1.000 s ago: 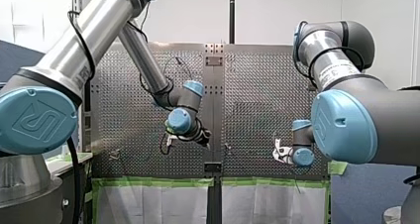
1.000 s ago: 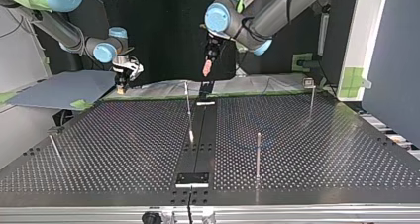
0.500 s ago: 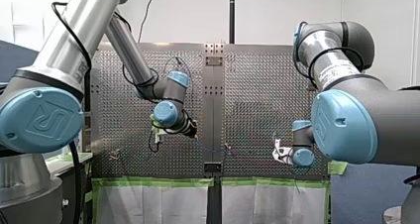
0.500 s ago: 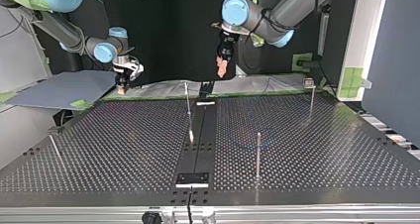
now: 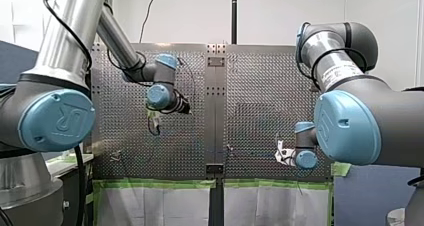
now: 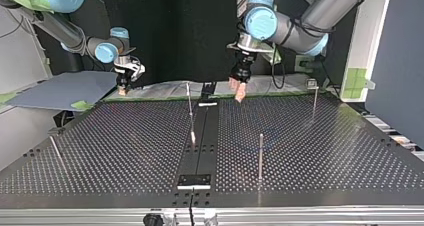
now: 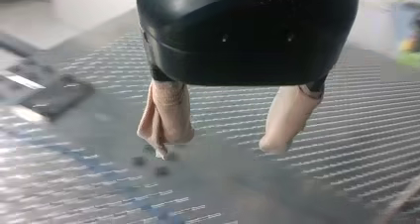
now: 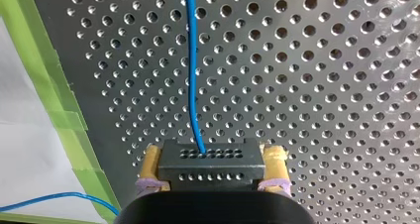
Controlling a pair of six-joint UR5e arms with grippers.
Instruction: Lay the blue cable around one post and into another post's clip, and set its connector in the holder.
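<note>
In the right wrist view my right gripper (image 8: pixel 210 177) is shut on a black connector (image 8: pixel 210 160), its yellow pads (image 8: pixel 148 168) pressing both ends. The blue cable (image 8: pixel 193 65) runs from the connector straight ahead over the perforated table. In the top view that gripper (image 6: pixel 122 89) hangs at the far left edge of the table. My left gripper (image 6: pixel 237 91) hovers low over the far edge near the middle. Its beige fingers (image 7: pixel 166 120) stand apart with nothing between them. In the front view it sits at the left half (image 5: pixel 185 107), and my right gripper (image 5: pixel 281 155) at the lower right.
Thin metal posts stand on the table: one near the middle (image 6: pixel 189 106), one nearer the camera (image 6: pixel 260 153), one at the far right (image 6: pixel 314 98), a tilted one at the left (image 6: pixel 54 148). A black block (image 6: pixel 195 180) sits on the centre strip. Green tape (image 8: pixel 64 120) lines the edge.
My left arm has swung to the right in the top view and come down toward the table's far edge, its gripper still open. My right arm has not moved.
</note>
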